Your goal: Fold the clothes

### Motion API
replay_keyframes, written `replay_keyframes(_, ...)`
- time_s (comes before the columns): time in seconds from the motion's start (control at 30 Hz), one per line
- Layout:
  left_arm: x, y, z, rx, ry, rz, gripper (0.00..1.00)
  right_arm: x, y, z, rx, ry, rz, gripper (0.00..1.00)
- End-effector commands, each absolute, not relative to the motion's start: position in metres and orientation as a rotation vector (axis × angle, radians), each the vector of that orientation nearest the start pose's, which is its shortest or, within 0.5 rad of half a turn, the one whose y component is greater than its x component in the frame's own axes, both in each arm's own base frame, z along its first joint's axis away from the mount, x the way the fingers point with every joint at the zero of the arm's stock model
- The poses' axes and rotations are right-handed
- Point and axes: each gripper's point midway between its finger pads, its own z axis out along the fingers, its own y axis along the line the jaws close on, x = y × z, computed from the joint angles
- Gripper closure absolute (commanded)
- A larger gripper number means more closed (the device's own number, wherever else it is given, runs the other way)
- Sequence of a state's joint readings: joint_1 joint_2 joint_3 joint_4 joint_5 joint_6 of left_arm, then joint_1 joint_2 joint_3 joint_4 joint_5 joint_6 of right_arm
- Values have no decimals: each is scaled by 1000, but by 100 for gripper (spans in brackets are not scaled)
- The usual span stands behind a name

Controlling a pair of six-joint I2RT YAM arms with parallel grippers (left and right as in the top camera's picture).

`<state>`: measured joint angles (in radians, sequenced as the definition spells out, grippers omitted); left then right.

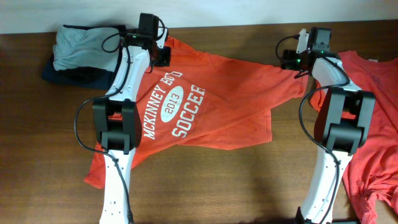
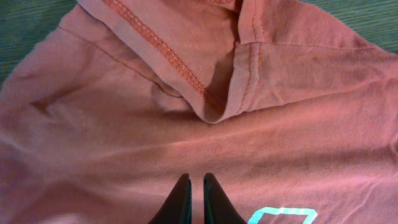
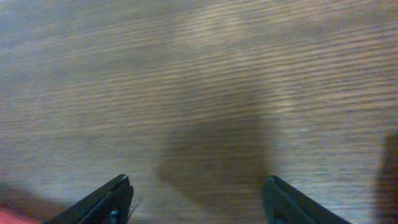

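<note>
The shirt (image 1: 236, 93) lay spread lettering-up mid-table, between the arms. Left gripper (image 1: 163, 56) was pinched nearly shut over a plain stretch near the lettering, and I couldn't tell if it had cloth. Right gripper (image 1: 292, 61) gaped over bare table (image 1: 249, 180) by the far-right corner. I'd get both corners held evenly before pulling the fold over.

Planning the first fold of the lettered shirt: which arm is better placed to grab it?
Probably left. The left gripper hangs over the lettered shirt near a seam, though shut. The right gripper is open but above the table, not cloth.
</note>
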<state>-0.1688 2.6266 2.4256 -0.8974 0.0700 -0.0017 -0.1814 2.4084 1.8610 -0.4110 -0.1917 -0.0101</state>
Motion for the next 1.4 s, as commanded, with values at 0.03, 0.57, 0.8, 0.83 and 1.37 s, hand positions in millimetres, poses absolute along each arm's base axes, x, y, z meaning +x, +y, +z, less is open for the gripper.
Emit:
replay_keyframes(0.03, 605, -109, 36, 220, 2659, -139, 91, 616, -58, 101, 61, 2385, 278, 25)
replay_keyframes(0.57, 527, -83, 265, 116, 2491, -82, 92, 473, -37, 234, 192, 2725, 338, 24)
replay_keyframes(0.8, 472, -71, 304, 81, 2529, -63, 88, 417, -23, 228, 278, 2930, 396, 39)
replay_keyframes(0.83, 467, -69, 302, 80, 2549, -54, 87, 412, -17, 226, 288, 2947, 405, 39)
replay_keyframes(1.37, 476, -20, 298, -93, 2544, 82, 37, 294, 30, 114, 458, 3190, 266, 49)
